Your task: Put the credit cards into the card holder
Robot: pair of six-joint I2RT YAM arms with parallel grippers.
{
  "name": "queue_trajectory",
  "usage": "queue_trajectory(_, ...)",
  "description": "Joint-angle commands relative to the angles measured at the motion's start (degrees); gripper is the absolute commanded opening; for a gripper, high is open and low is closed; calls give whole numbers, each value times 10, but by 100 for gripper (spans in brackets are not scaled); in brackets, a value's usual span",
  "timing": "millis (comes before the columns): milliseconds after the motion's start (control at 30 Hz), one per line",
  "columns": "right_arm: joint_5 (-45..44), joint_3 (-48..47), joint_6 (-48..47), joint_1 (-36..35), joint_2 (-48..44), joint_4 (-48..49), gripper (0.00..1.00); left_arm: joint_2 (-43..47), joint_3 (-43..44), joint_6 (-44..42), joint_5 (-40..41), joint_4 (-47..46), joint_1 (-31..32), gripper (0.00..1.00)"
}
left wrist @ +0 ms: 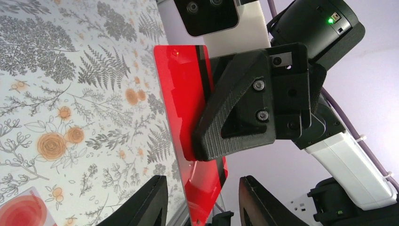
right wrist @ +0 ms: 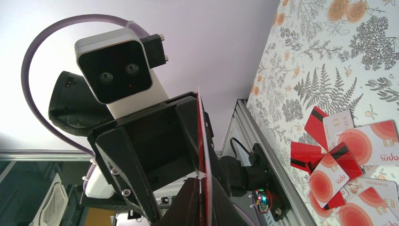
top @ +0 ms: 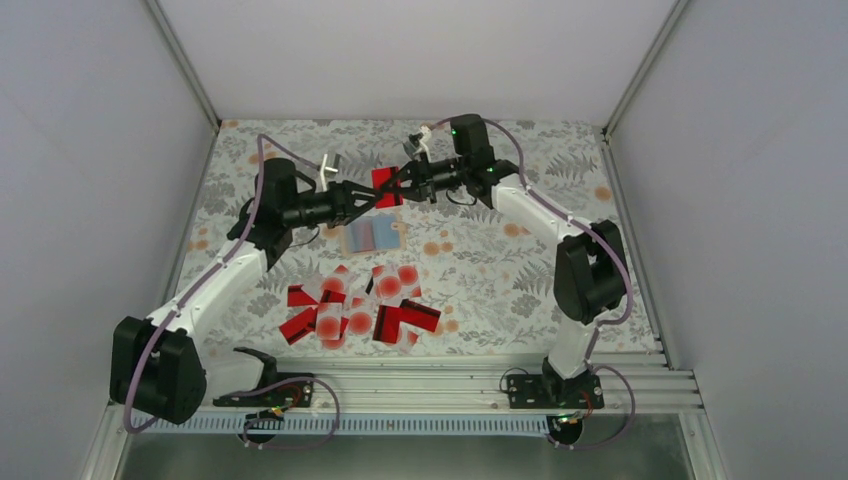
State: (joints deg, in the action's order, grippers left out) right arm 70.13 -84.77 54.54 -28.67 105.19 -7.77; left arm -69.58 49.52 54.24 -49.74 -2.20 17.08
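Observation:
A glossy red credit card (top: 387, 186) with a black stripe is held upright in the air between both grippers, above the far middle of the table. My right gripper (top: 403, 184) is shut on it; its finger (left wrist: 240, 113) covers part of the card (left wrist: 186, 94) in the left wrist view. My left gripper (left wrist: 202, 205) is open, its jaws either side of the card's lower end without touching it. The right wrist view shows the card edge-on (right wrist: 203, 136). The card holder (top: 372, 235) lies open on the table below, blue-grey face up. Several other cards (top: 360, 312) lie scattered nearer the front.
The floral tablecloth (top: 500, 260) covers the table. White walls close off the back and both sides. An aluminium rail (top: 440, 385) runs along the near edge. The card pile also shows in the right wrist view (right wrist: 348, 160).

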Motion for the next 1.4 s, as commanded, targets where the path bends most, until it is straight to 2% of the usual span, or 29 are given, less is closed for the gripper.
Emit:
queue_trajectory(0, 11, -25, 22, 1, -27, 10, 4, -7, 18, 17, -16, -39, -3, 39)
queue_trajectory(300, 11, -37, 41, -5, -30, 27, 4, -20, 17, 32, -25, -63, -2, 27)
queue_trajectory(367, 10, -39, 42, -7, -29, 29, 4, -24, 19, 37, -26, -68, -3, 20)
queue_trajectory(467, 11, -43, 43, -9, -29, 29, 4, -28, 21, 38, -21, -66, -3, 4)
queue_trajectory(600, 9, -56, 23, -10, -26, 2, 4, -23, 17, 40, -11, -61, -4, 2)
queue_trajectory(633, 2, -71, -2, -9, -22, -35, 14, -21, 17, 37, -8, -55, -5, 2)
queue_trajectory(700, -32, -111, -74, -3, -9, -137, 50, -12, 20, 22, 4, -30, -9, 2)
queue_trajectory(733, -43, -119, -98, 1, -7, -170, 60, -8, 23, 6, 13, -6, -11, 2)
queue_trajectory(767, -50, -111, -108, 7, -9, -183, 66, -5, 27, -10, 22, 22, -14, 2)
queue_trajectory(867, -79, -85, -133, 26, -23, -213, 73, -2, 33, -80, 52, 104, -21, 3)
queue_trajectory(967, -125, -69, -182, 40, -26, -265, 73, -17, 33, -152, 88, 197, -27, 2)
queue_trajectory(1133, -164, 0, -214, 44, -31, -279, 73, -77, 26, -235, 90, 260, -33, 2)
queue_trajectory(1367, -187, 54, -235, 44, -14, -271, 74, -192, 82, -332, 92, 344, -65, 2)
